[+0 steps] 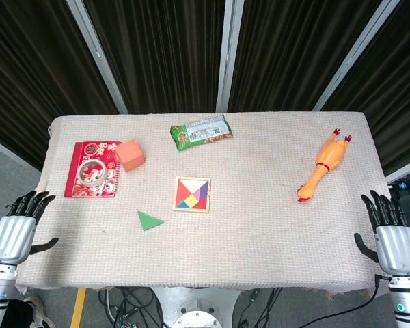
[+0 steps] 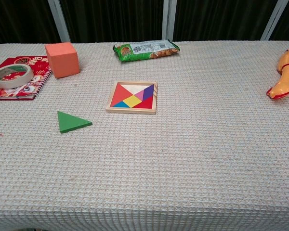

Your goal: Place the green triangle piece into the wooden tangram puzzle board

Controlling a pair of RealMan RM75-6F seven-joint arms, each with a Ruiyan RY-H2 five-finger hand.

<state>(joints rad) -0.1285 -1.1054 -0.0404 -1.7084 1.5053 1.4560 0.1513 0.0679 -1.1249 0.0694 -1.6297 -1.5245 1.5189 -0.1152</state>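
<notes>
The green triangle (image 1: 149,220) lies flat on the table (image 1: 260,232), just left of and nearer the front edge than the puzzle board (image 1: 192,194) at mid-table, while the left hand (image 1: 17,229) and right hand (image 1: 393,236) hang open and empty off the front corners.

In the chest view, the orange rubber chicken toy (image 2: 285,72) is cut by the right edge, the red spiral-bound booklet (image 2: 20,77) by the left; neither hand appears there.
</notes>
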